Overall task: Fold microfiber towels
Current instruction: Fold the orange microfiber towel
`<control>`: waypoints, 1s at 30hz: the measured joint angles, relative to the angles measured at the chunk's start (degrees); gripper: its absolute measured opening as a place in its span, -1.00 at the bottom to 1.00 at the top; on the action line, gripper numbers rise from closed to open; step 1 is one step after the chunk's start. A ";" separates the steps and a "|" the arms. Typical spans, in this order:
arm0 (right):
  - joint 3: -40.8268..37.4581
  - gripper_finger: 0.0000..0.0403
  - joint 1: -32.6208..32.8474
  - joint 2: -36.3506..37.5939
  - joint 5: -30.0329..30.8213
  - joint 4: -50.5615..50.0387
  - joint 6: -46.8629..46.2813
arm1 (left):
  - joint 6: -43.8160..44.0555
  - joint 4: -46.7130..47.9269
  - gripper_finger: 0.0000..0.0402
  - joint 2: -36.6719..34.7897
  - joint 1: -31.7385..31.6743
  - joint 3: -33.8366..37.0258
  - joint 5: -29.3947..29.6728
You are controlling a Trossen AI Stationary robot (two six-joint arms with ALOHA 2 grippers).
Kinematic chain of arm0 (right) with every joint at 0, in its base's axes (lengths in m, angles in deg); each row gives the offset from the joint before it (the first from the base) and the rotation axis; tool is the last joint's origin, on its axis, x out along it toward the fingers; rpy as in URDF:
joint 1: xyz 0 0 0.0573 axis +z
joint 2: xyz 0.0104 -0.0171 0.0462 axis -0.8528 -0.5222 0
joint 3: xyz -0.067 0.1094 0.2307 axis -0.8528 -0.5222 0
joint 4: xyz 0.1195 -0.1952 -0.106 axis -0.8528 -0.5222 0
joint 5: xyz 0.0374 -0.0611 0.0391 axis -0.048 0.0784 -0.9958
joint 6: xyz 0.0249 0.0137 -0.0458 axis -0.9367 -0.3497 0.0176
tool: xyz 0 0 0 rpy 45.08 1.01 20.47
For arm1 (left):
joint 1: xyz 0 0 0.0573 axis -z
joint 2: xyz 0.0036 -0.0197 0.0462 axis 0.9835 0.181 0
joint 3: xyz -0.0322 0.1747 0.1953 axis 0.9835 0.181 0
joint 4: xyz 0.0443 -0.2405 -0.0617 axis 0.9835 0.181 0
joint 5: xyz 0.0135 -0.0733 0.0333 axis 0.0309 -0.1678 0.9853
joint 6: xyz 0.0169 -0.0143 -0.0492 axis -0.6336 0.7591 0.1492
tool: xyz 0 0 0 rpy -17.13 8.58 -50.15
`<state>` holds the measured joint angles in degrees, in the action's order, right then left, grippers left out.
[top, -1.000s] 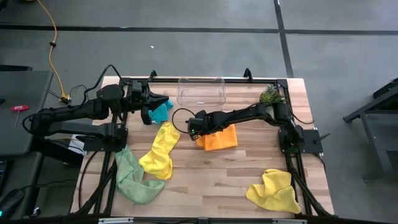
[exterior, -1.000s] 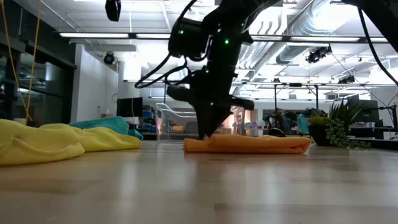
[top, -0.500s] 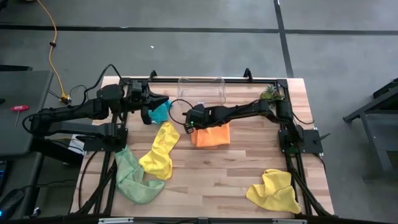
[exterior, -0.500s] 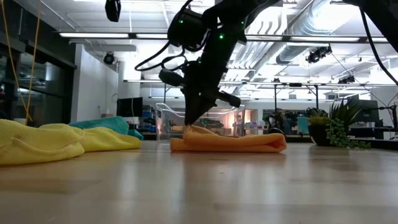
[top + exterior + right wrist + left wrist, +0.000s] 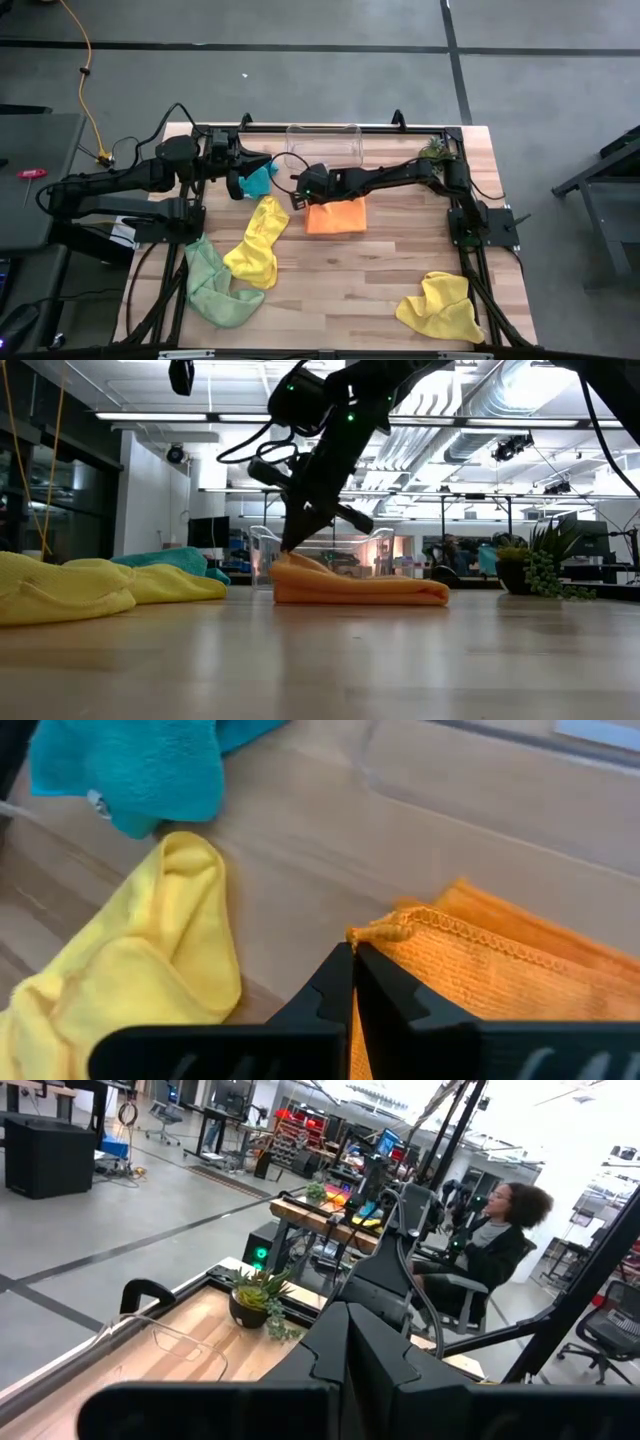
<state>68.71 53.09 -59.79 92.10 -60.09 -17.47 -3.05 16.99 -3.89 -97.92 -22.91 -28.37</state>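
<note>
A folded orange towel (image 5: 336, 216) lies mid-table, and my right gripper (image 5: 298, 198) is shut on its left end. In the low view that end (image 5: 290, 565) is raised a little. My left gripper (image 5: 264, 161) is shut and held level above a teal towel (image 5: 257, 181) at the far left, touching nothing. One yellow towel (image 5: 258, 240) and a light green towel (image 5: 214, 287) lie crumpled at the near left. Another yellow towel (image 5: 440, 308) lies at the near right. My right gripper pinches the orange towel's hemmed corner (image 5: 388, 930) between its two fingertips (image 5: 340, 970). The fingers slant down from the table's right side. That corner is lifted slightly while the rest of the towel (image 5: 370, 591) lies flat on the table. I cannot tell whether the pinched corner has one layer or several.
A clear plastic bin (image 5: 322, 146) stands at the far edge just behind the orange towel. A small potted plant (image 5: 433, 152) sits at the far right corner. Bare wood (image 5: 350, 280) shows between the towels toward the near edge. A person sits beyond the table (image 5: 500, 1240).
My right gripper has gone toward the table's left edge and a little up, drawing the orange towel along the table with it. The towel has slid left and turned square to the table, and its left end has lifted slightly.
</note>
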 joint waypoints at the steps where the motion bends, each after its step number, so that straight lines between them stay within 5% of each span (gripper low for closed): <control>1: 0.00 -0.99 -0.29 -0.18 -0.03 -0.51 0.08 | 0.00 0.00 -1.00 0.00 0.00 0.00 0.00; 18: 0.00 -0.94 -1.18 -0.47 -2.70 -2.16 0.93 | 0.44 0.00 -1.00 0.00 0.00 0.00 0.00; 30: -0.02 -0.15 -1.68 1.36 -1.56 -10.09 7.52 | 0.44 0.00 -1.00 0.00 0.00 0.00 -0.02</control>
<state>68.69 51.40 -58.43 90.54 -70.18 -9.95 -2.61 16.99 -3.89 -97.92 -22.91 -28.40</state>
